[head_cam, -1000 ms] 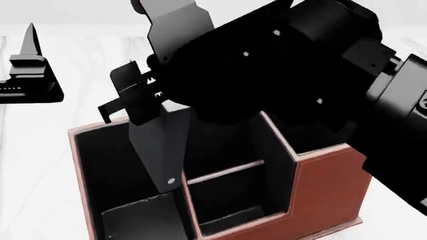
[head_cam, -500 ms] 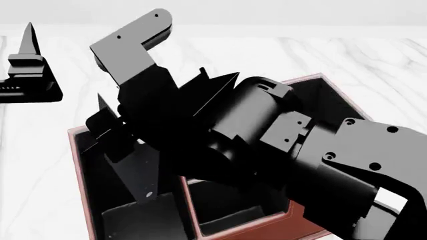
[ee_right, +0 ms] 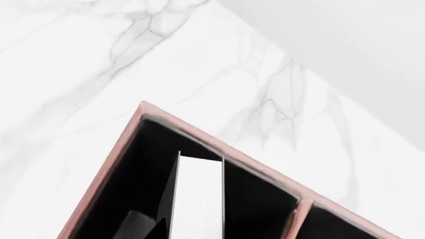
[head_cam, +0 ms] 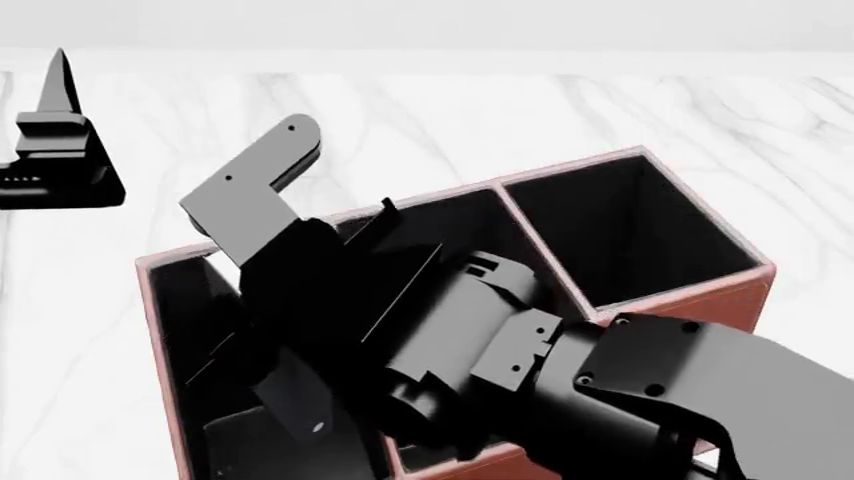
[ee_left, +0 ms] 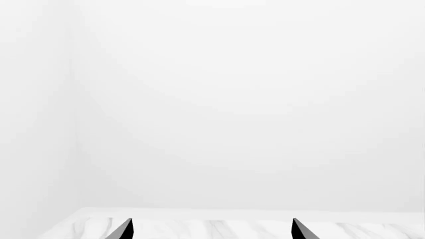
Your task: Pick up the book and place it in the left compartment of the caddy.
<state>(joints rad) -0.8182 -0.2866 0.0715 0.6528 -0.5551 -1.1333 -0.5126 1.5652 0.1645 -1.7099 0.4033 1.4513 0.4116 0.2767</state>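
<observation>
The reddish-brown caddy stands on the white marble table, black inside with pale rims. My right arm reaches down into its left compartment, the widest section. In the right wrist view the book stands on edge inside the left compartment, white page edges facing the camera, just short of the caddy's rim. My right gripper is shut on the book; one grey finger shows beside its black cover. In the head view the arm hides part of the book. My left gripper sits far left, open and empty.
To the right of the left compartment are the middle section, mostly covered by my right arm, and the taller square end section. White marble table surrounds the caddy. A plain white wall fills the left wrist view.
My right arm has come down from above the caddy, lowering the book into the left compartment. The left gripper has not moved.
</observation>
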